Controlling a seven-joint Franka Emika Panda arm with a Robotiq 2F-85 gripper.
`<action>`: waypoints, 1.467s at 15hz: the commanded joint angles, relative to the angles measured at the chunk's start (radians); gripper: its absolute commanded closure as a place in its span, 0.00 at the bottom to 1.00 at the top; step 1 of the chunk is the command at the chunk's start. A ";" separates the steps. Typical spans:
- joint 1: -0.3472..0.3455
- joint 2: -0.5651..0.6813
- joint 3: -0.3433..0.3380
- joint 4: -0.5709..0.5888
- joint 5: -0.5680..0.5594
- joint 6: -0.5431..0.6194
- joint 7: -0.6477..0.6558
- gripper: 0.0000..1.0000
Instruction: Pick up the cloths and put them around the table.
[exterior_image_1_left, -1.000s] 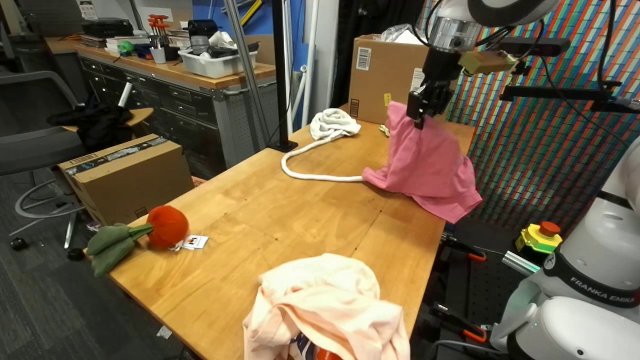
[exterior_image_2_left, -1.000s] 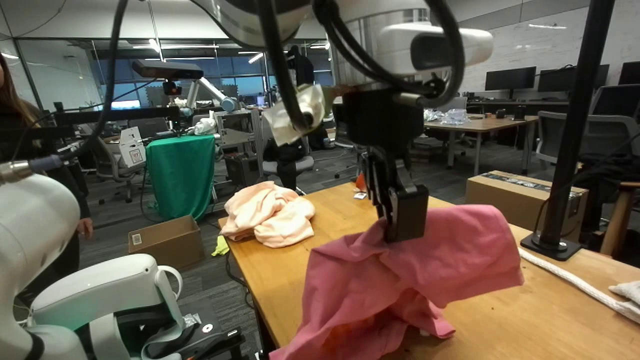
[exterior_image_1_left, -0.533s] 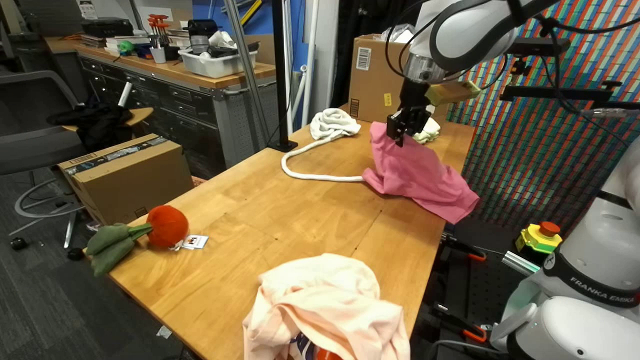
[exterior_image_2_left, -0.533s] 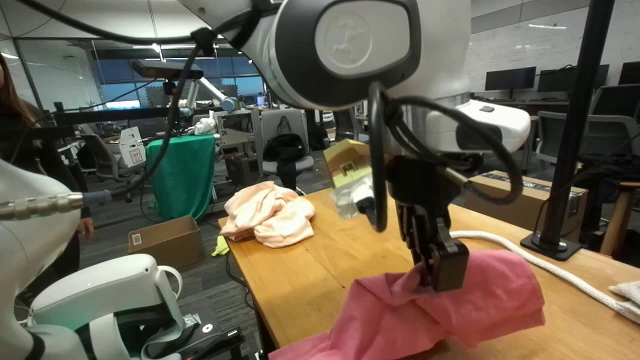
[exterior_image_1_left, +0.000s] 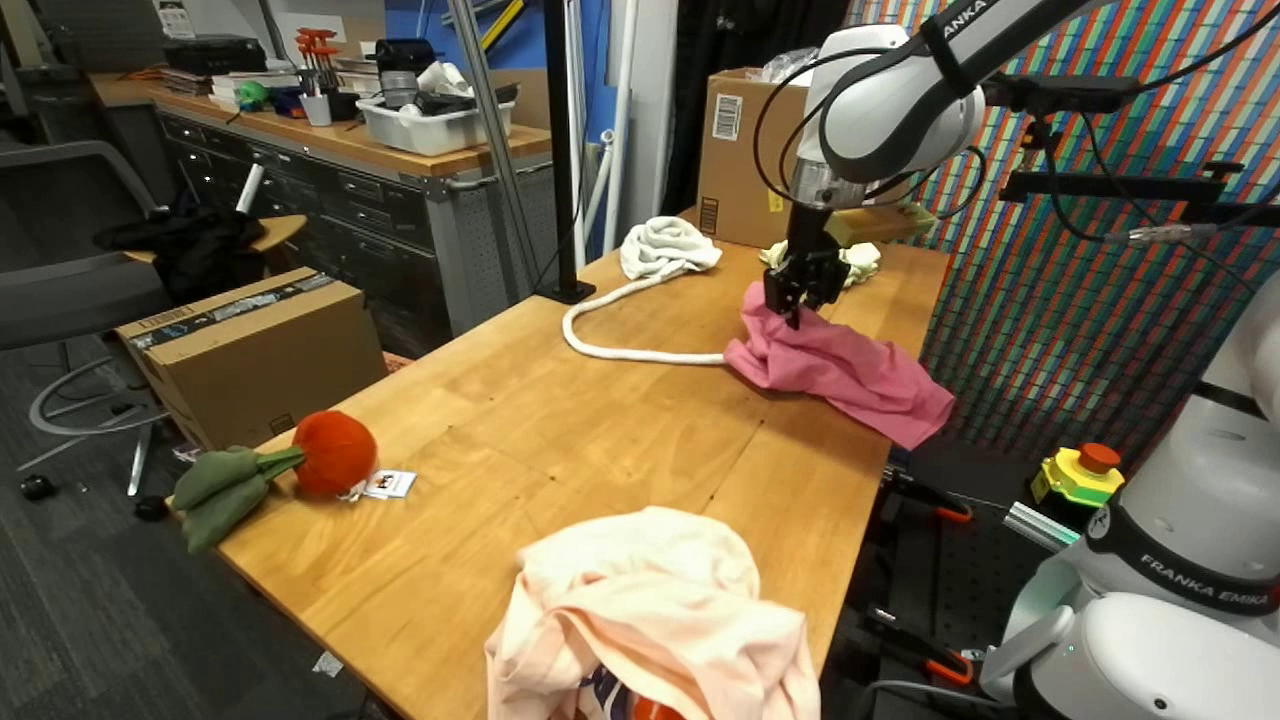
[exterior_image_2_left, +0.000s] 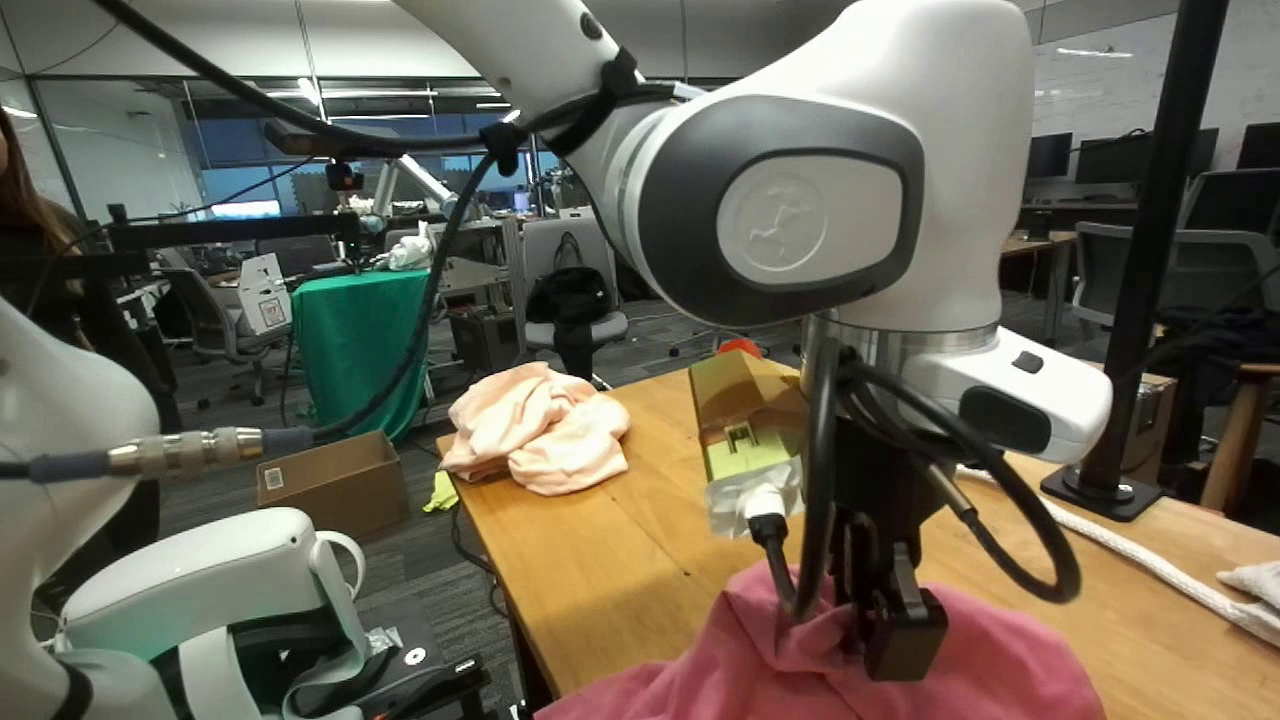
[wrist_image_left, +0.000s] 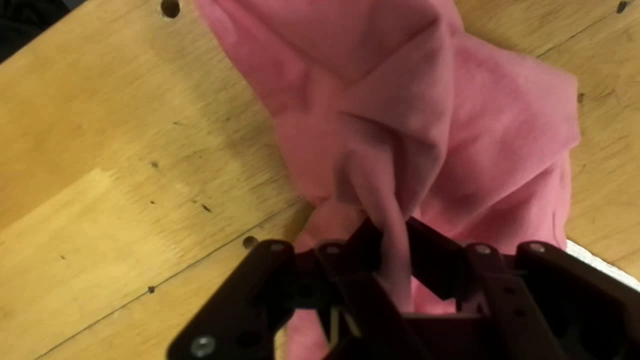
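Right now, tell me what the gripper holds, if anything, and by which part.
The gripper holds the pink cloth by a bunched fold pinched between its jaws; whether edge or middle, I cannot tell.

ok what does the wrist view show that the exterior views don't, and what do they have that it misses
Only the wrist view looks straight down on a fold of the pink cloth pinched between the jaws of the gripper.

Only the exterior views show the peach cloth, bunched up, which is in both; in an exterior view there are also the red round toy and a pale cloth behind the gripper.

All share the pink cloth in the gripper's hold, part of the white rope and the wooden table.
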 joint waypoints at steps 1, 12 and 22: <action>0.020 0.009 -0.018 0.034 0.022 -0.051 -0.014 0.60; 0.048 -0.044 0.024 0.105 -0.104 -0.112 0.038 0.00; 0.150 0.034 0.076 0.243 -0.115 -0.136 -0.124 0.00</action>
